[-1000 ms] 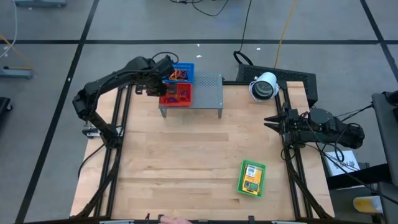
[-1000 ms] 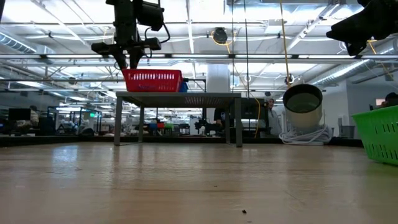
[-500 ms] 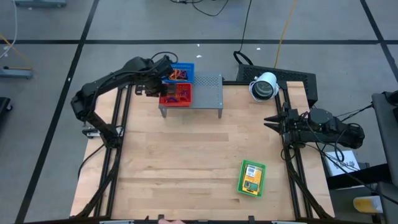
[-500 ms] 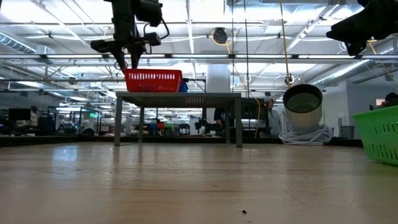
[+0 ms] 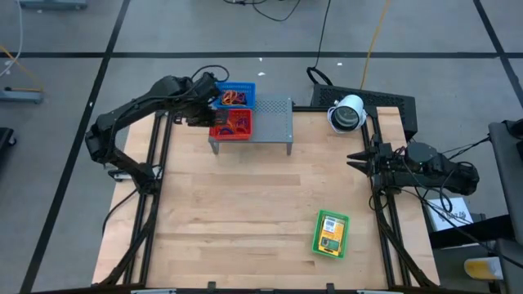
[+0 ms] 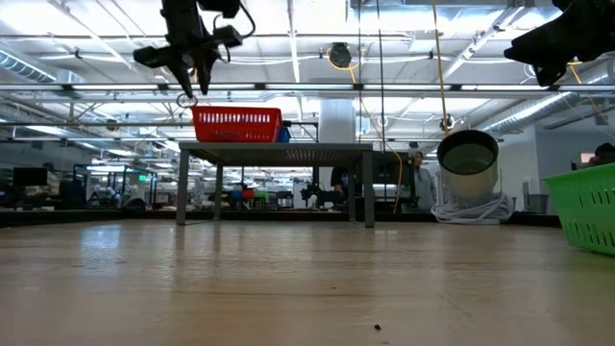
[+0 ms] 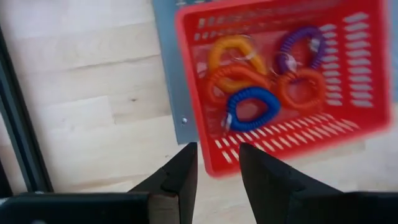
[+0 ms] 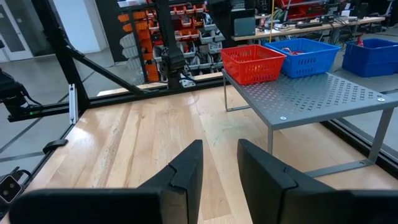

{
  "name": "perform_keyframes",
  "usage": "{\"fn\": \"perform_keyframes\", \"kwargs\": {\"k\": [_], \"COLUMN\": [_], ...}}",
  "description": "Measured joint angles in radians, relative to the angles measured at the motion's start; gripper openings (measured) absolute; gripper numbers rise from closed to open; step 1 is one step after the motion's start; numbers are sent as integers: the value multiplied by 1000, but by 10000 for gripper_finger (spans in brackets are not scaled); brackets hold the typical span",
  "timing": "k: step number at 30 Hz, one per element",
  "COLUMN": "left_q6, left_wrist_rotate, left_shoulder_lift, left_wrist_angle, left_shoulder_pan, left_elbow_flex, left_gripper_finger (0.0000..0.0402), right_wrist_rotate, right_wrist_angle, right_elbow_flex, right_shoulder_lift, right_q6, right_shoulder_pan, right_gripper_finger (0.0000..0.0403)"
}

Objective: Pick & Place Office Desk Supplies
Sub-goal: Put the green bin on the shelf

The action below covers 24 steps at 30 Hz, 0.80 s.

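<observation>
A red mesh basket (image 5: 232, 124) stands on the grey perforated shelf (image 5: 270, 122) at the table's far left, with a blue basket (image 5: 238, 96) behind it. The red basket (image 7: 280, 81) holds several coiled loops: yellow, orange, purple and a blue one (image 7: 252, 107). My left gripper (image 7: 217, 168) hangs open and empty above the basket's left near corner, pointing steeply down; in the low view it (image 6: 187, 82) is just above the basket rim. My right gripper (image 8: 219, 163) waits open and level at the table's right edge (image 5: 359, 159).
A green basket (image 5: 331, 234) with yellow-green packets lies on the table at the near right. A white round object (image 5: 347, 112) stands at the far right corner. Bare wooden table (image 5: 245, 204) spreads between the shelf and the near edge.
My left gripper has risen above the red basket and drifted a little toward the table's left edge. The basket and its loops have stayed where they were.
</observation>
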Motion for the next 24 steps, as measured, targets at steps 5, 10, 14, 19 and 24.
{"fn": "perform_keyframes", "kwargs": {"k": [5, 10, 14, 19, 24], "left_q6": [71, 212, 321, 451, 644], "left_wrist_rotate": [-1, -14, -127, -222, -74], "left_shoulder_lift": [-71, -147, -213, -424, -701], "left_wrist_angle": [15, 35, 74, 375, 869], "left_shoulder_pan": [-50, -162, -303, -439, -517], "left_elbow_flex": [0, 0, -19, -283, -701], "left_gripper_finger": [129, 129, 129, 129, 129], "right_wrist_rotate": [0, 0, 0, 0, 0], "right_wrist_angle": [0, 0, 0, 0, 0], "right_elbow_flex": [0, 0, 0, 0, 0], "right_shoulder_lift": [0, 0, 0, 0, 0], "right_q6": [0, 0, 0, 0, 0], "right_shoulder_pan": [0, 0, 0, 0, 0], "right_gripper_finger": [89, 89, 89, 89, 89]}}
